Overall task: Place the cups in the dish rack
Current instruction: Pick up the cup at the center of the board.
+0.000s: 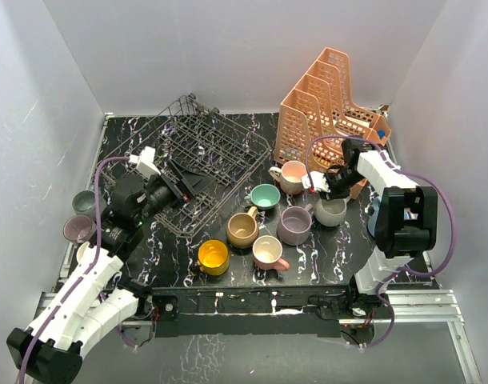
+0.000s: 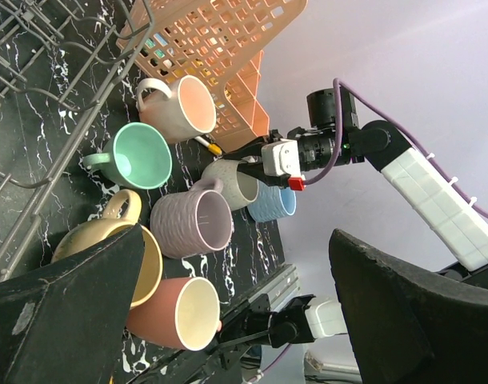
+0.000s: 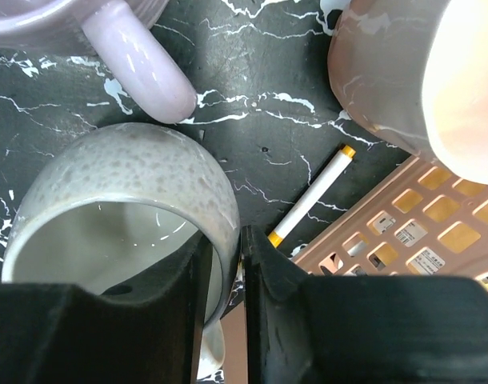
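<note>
The right gripper (image 3: pixel 226 240) pinches the wall of the grey-green mug (image 3: pixel 124 176), one finger inside the rim and one outside. A lilac mug (image 3: pixel 140 68) sits just ahead of the fingers. The left gripper (image 1: pixel 180 182) hangs wide open and holds nothing, at the dish rack's (image 1: pixel 216 140) near edge.

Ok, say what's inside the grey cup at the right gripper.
The grey cup shows pale glaze and one right gripper finger, clamping its wall. That finger hides part of the bottom.
</note>
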Available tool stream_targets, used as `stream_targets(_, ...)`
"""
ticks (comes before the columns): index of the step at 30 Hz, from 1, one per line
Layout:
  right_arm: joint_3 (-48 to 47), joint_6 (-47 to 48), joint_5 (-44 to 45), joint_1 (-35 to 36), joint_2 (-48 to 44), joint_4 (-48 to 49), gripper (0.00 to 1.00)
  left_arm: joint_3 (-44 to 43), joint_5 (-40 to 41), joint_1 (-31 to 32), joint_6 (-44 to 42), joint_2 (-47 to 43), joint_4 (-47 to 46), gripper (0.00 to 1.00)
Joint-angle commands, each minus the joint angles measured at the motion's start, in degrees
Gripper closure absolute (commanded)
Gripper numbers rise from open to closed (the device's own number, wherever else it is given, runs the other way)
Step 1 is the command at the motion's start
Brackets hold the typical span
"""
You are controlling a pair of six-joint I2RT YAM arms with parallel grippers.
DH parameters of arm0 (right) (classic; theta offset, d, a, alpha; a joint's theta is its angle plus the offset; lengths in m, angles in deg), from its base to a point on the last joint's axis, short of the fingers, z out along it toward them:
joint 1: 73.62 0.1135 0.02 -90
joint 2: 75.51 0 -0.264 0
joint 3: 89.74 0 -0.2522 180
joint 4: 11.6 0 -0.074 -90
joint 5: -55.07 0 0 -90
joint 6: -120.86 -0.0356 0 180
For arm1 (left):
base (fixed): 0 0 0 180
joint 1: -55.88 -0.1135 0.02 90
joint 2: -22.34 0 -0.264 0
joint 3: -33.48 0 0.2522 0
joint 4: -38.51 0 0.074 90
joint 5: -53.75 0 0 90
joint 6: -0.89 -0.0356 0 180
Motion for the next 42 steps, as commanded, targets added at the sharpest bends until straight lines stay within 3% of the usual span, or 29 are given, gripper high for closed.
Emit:
stream_targets(1,1.2,-0.8,2.0,0.0,-0.5,2.9,0.74,0.5,-0.2,0.2,-0.4,-0.8,-0.4,0.03)
stream_targets(8,-0.7,-1.1,2.3,0.0,-1.3,0.0,0.92,0.2,-0.7,0.2,-0.3,-0.5,-0.9,0.03)
stream_targets(14,-2.0,-1.5,0.8,-1.0,-5.4,-3.2,0.92,0.1,-1.8,0.2,-0.1,-0.6,-2.3,0.03)
stream_targets(19,-4.6,-9.1,-1.9,-1.3,-8.9,-4.5,0.92,1.0,-3.9,0.2,0.7,-1.0,-6.0,0.03)
stream_targets(27,-13.4,-38.4,-8.4,-1.3,-13.0,-3.1,0.92,4.6,-7.9,0.2,3.7,-2.4,-19.6,0.06)
stream_targets(32,-17.8,-55.7,-18.6,-1.3,-13.9,-2.4,0.92,5.1,-10.6,0.2,6.2,-1.4,-26.3,0.06)
stream_targets(37,-15.4,-77.8,-32.8,-1.3,-14.2,4.7,0.92,5.5,-11.7,1.0,9.3,0.9,-32.1,0.05)
stream_targets(42,-12.2,-93.2,-42.7,-1.3,-14.1,13.7,0.92,4.5,-9.0,7.2,9.4,5.1,-36.6,0.03)
